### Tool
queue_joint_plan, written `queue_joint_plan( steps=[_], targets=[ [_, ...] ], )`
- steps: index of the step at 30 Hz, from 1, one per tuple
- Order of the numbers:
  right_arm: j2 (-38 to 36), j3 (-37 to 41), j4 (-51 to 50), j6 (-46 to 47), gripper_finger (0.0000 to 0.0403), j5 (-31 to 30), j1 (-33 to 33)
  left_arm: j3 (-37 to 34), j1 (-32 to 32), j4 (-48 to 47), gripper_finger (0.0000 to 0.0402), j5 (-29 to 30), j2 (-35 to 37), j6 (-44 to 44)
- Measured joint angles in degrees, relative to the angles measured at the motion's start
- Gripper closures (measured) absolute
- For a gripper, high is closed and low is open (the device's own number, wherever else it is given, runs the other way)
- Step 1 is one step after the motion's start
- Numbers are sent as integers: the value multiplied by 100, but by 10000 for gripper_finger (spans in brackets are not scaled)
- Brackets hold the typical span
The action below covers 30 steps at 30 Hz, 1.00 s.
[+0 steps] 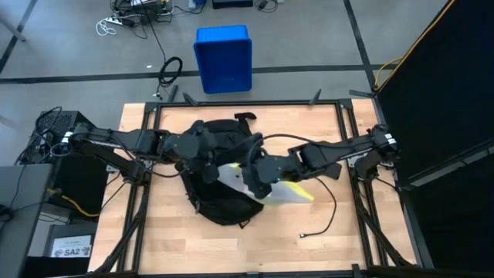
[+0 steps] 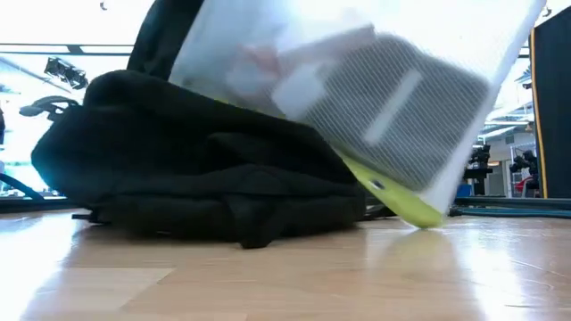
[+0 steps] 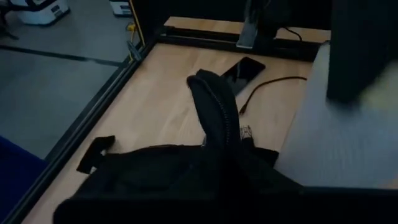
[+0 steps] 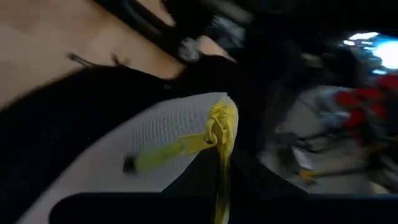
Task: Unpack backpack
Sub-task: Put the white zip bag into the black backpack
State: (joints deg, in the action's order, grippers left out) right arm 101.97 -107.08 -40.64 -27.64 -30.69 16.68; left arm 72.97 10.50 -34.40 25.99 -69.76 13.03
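Nearest the bench's (image 1: 154, 247) front edge, a thin black cable (image 1: 324, 224) lay loose on the bare wood toward the right front corner, apart from everything else. To the left of it, about the middle of the bench, the backpack (image 1: 220, 166) lay flat, a black rounded heap with a strap end (image 1: 245, 116) pointing toward the rear edge. A white mesh pouch (image 1: 266, 189) with a yellow-green zipper edge stuck out of the backpack's right side, tilted, its lower corner close to the wood in the low view (image 2: 393, 107). The right gripper (image 1: 258, 176) was at the pouch's upper end, its fingers clenched; whether they actually pinched the pouch I cannot tell, though the right wrist view showed the white mesh and yellow zipper pull (image 4: 219, 127) right in front of them. The left gripper (image 1: 202, 154) sat on the backpack's left upper part, fingers clenched too, and what they gripped was hidden by dark fabric. Beyond the rear edge, on the floor, stood a blue plastic bin (image 1: 224, 59).
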Motion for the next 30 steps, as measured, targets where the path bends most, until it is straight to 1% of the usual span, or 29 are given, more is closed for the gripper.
queue_joint_plan(
  steps=[2, 6, 8, 10, 13, 15, 19, 26, 28, 30],
  targets=[
    [0, 362, 317, 57, 403, 330, -153, 0, 0, 86, 401, 1, -4, -60],
    [2, 1048, 1027, 19, 403, 527, -447, 20, 0, 335, 401, -76, -22, -82],
    [2, 1377, 1501, 22, 403, 935, -604, 18, -1, 503, 401, -267, -36, -112],
    [2, 1700, 1889, 42, 403, 1257, -746, 17, 0, 589, 401, -322, -37, -199],
    [2, 2105, 2262, 51, 403, 1482, -909, 17, 0, 572, 401, -327, -30, -211],
    [2, 2284, 2280, 114, 403, 1491, -971, 17, 0, 441, 401, -329, -32, -204],
    [2, 2422, 2273, 243, 403, 1523, -946, 15, 0, -173, 401, -298, -32, 46],
    [2, 2432, 2256, 258, 403, 1545, -843, 12, 180, -2017, 402, -222, -30, 494],
    [2, 2432, 2256, 260, 403, 1545, -843, 1, 307, -2480, 402, 34, 18, 908],
    [2, 2432, 2254, 297, 403, 1543, -843, -25, 511, -2688, 402, 354, 104, 1234]
  ],
)
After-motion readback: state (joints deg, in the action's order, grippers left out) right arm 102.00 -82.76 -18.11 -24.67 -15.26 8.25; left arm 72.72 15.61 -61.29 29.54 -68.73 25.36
